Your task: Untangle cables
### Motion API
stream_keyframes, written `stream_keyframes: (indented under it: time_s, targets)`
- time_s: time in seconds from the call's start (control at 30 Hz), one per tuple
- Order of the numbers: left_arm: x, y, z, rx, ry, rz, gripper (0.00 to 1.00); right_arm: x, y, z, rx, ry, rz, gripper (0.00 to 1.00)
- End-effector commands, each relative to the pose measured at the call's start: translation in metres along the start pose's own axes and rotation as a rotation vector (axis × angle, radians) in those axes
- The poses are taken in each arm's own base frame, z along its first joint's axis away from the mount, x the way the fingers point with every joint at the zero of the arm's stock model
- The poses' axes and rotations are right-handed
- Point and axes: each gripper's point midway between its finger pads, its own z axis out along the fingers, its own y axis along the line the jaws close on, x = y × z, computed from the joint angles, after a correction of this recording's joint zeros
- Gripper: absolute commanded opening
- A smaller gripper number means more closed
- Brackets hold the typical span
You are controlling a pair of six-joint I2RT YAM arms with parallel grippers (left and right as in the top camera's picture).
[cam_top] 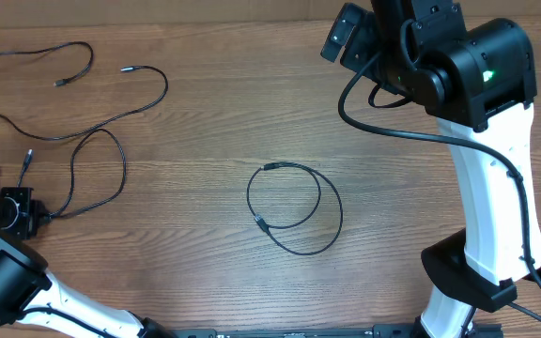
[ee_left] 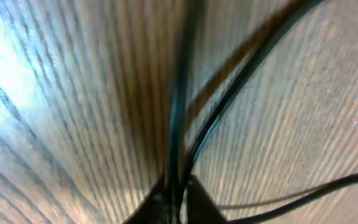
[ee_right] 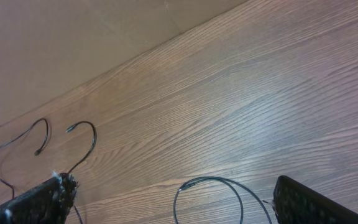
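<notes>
Three thin black cables lie on the wooden table. A coiled cable rests alone at the middle and also shows as a coiled cable between my right fingers' view. A long looped cable sprawls at the far left. A third cable arcs back to my left gripper, which is shut on it. In the left wrist view that held cable runs straight up from the left gripper, and another strand crosses beside it. My right gripper hovers open at the far right, nothing between its fingers.
Two small plug ends stick up just above my left gripper. The right arm's white base and its thick black wiring occupy the right side. The table's far edge meets a pale wall.
</notes>
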Motion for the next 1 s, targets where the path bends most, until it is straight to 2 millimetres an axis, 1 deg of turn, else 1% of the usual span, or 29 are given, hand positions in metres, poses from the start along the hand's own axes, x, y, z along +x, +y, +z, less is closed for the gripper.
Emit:
stream_keyframes:
  time_s: [0.0, 0.03, 0.07, 0.1, 0.13, 0.23, 0.3, 0.4, 0.47, 0.53, 0.63, 0.8, 0.97]
  targets:
    - [-0.015, 0.043, 0.018, -0.203, -0.053, 0.048, 0.25, -0.002, -0.002, -0.001, 0.007, -0.013, -0.004, 1.0]
    - [-0.018, 0.04, 0.015, -0.198, -0.059, 0.066, 0.37, -0.002, -0.002, -0.001, 0.007, -0.013, -0.004, 1.0]
    - [-0.02, 0.036, 0.011, -0.194, -0.063, 0.08, 0.44, -0.002, -0.002, -0.001, 0.008, -0.013, -0.004, 1.0]
    - [-0.023, 0.033, 0.005, -0.192, -0.067, 0.09, 0.5, -0.002, -0.002, -0.001, 0.007, -0.013, -0.004, 1.0]
    - [-0.028, 0.025, -0.008, -0.187, -0.075, 0.096, 0.52, -0.002, -0.002, -0.001, 0.008, -0.013, -0.004, 1.0]
    - [-0.034, 0.007, -0.034, -0.159, -0.084, 0.108, 0.55, -0.002, -0.002, -0.001, 0.007, -0.013, -0.004, 1.0]
    - [-0.03, -0.017, -0.05, -0.065, -0.047, 0.198, 0.57, -0.002, -0.002, -0.001, 0.007, -0.013, -0.004, 1.0]
    - [-0.01, -0.062, -0.067, 0.146, 0.028, 0.371, 0.59, -0.002, -0.002, -0.001, 0.007, -0.013, -0.004, 1.0]
    - [0.011, -0.087, -0.073, 0.278, 0.094, 0.438, 0.6, -0.002, -0.002, -0.001, 0.008, -0.013, -0.004, 1.0]
    - [0.028, -0.1, -0.072, 0.321, 0.139, 0.465, 0.61, -0.002, -0.002, -0.001, 0.007, -0.013, -0.004, 1.0]
    - [0.052, -0.113, -0.065, 0.3, 0.167, 0.566, 0.69, -0.002, -0.002, -0.001, 0.007, -0.013, -0.004, 1.0]
    - [0.085, -0.121, -0.042, 0.098, 0.134, 0.723, 0.73, -0.002, -0.002, -0.001, 0.007, -0.013, -0.004, 1.0]
    - [0.105, -0.132, -0.025, -0.111, 0.022, 0.889, 0.76, -0.002, -0.002, -0.001, 0.007, -0.013, -0.004, 1.0]
